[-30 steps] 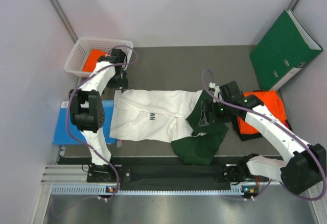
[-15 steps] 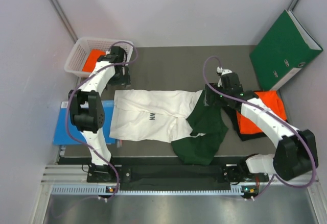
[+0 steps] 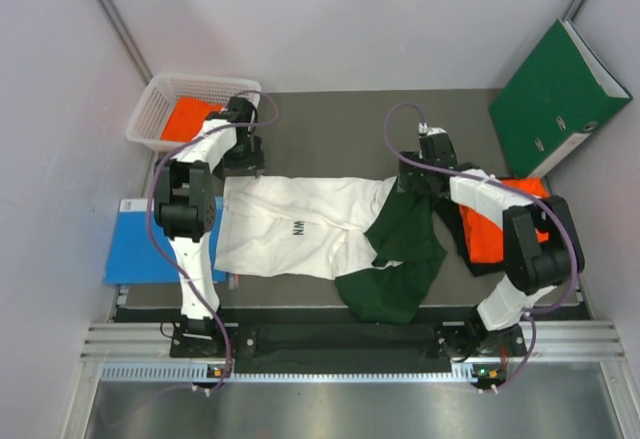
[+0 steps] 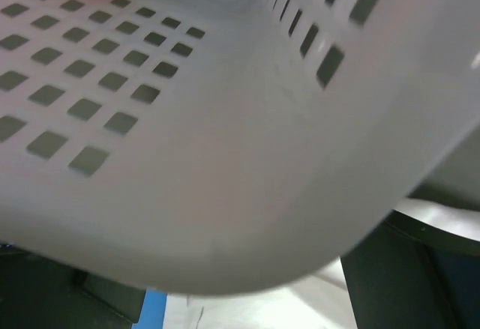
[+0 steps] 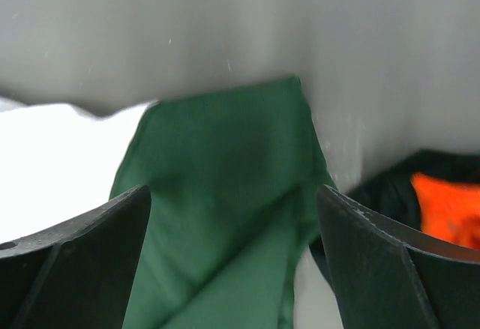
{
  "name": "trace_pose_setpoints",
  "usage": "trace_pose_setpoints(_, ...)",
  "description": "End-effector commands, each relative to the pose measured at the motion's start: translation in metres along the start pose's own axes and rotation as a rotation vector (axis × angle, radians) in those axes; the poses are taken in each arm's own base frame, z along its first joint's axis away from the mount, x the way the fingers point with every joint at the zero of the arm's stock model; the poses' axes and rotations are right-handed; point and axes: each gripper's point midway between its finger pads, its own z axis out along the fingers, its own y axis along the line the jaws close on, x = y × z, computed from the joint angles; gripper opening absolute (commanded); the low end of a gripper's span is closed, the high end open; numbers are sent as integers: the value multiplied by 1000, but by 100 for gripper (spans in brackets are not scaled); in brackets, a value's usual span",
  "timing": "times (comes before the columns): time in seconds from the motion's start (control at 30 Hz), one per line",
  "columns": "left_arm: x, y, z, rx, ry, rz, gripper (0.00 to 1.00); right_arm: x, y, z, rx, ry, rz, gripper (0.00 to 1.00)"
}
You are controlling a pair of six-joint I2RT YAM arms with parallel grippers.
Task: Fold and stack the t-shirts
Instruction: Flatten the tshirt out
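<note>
A white t-shirt (image 3: 300,221) with dark green sleeves (image 3: 398,259) lies spread across the middle of the table, its print facing up. My left gripper (image 3: 245,165) hovers open at the shirt's far left corner, beside the basket; the left wrist view shows the basket wall (image 4: 247,157) close up, with white cloth (image 4: 300,303) below it. My right gripper (image 3: 416,183) is open over the far end of the green sleeve (image 5: 225,194), starting to close on it. An orange t-shirt (image 3: 505,227) lies on a black one (image 3: 470,249) at the right. Another orange t-shirt (image 3: 186,116) is in the basket.
A white perforated basket (image 3: 160,99) stands at the far left corner. A green binder (image 3: 555,94) leans on the right wall. A blue book (image 3: 140,249) lies at the left, partly under the shirt's edge.
My right gripper opened wider and drew back toward the far side; the green sleeve still lies on the table. My left gripper shifted slightly right along the basket.
</note>
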Motion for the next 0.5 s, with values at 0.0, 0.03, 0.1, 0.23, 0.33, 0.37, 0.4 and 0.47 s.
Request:
trace_pose_setpoints(0.0, -21, -4, 6, 3, -34, -20, 91, -34, 11, 14, -34, -73, 38, 89)
trace_pose_setpoints(0.03, -22, -3, 8, -6, -33, -22, 89, -30, 12, 20, -34, -56, 37, 88)
trace_pose_setpoints(0.1, -18, 2, 13, -42, -15, -27, 81, -33, 13, 23, -35, -45, 35, 88)
trace_pose_setpoints(0.23, -14, 10, 17, -91, -5, -30, 52, -28, 10, 34, -12, -5, 30, 83)
trace_pose_setpoints(0.33, -12, 13, 17, -109, 1, -23, 29, -29, 12, 36, -29, -3, 35, 42)
trace_pose_setpoints(0.37, -11, 15, 17, -118, 3, -22, 4, -30, 15, 36, -43, -2, 37, 34)
trace_pose_setpoints(0.4, -11, 17, 16, -129, 2, -24, 0, -31, 14, 36, -45, 0, 40, 28)
trace_pose_setpoints(0.47, -9, 18, 16, -135, 0, -24, 0, -33, 13, 36, -46, -1, 40, 11)
